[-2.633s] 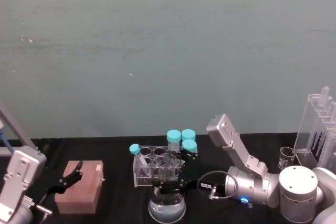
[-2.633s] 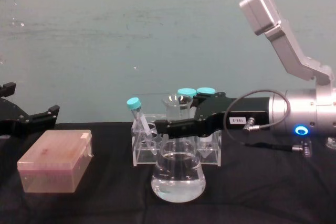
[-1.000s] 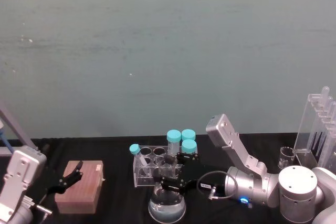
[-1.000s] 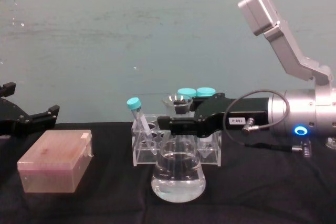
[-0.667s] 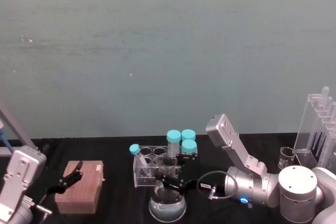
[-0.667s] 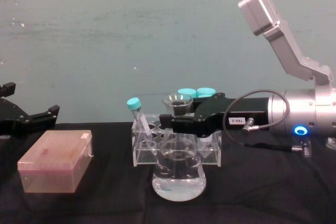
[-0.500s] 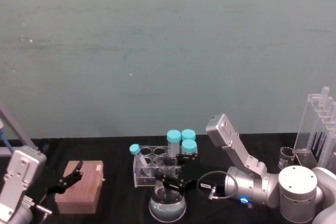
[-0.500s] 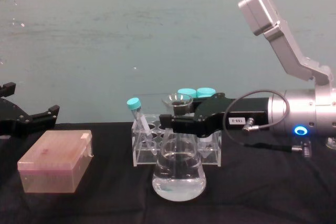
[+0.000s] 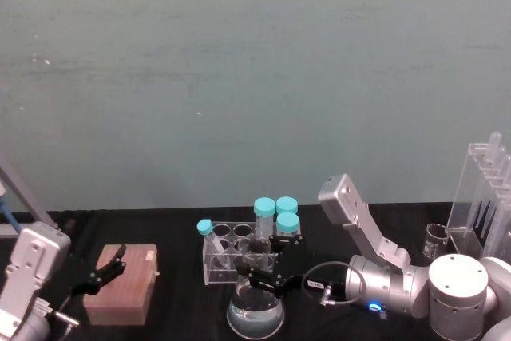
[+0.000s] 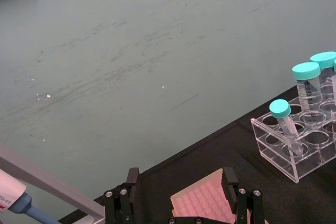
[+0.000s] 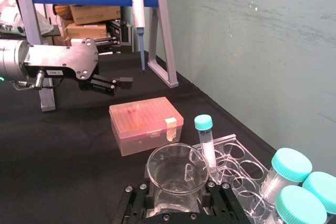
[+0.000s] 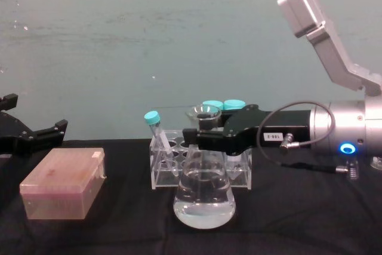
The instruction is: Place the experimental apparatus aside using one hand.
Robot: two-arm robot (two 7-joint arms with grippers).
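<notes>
Flask [image 12: 204, 192] with clear liquid, upright at the table's front centre, just before the tube rack [image 12: 200, 165]; its long axis is vertical. Right gripper [image 12: 200, 138] reaches in horizontally from the robot's right, fingers closed on the flask's neck below the rim [image 11: 171, 168]. Stand [image 9: 485, 197] and small beaker [image 9: 435, 239] sit far right, so the carry would likely run rightward, back along the arm. Left gripper [image 9: 102, 271] hangs parked and open over the pink box [image 9: 124, 283], well apart from the flask.
</notes>
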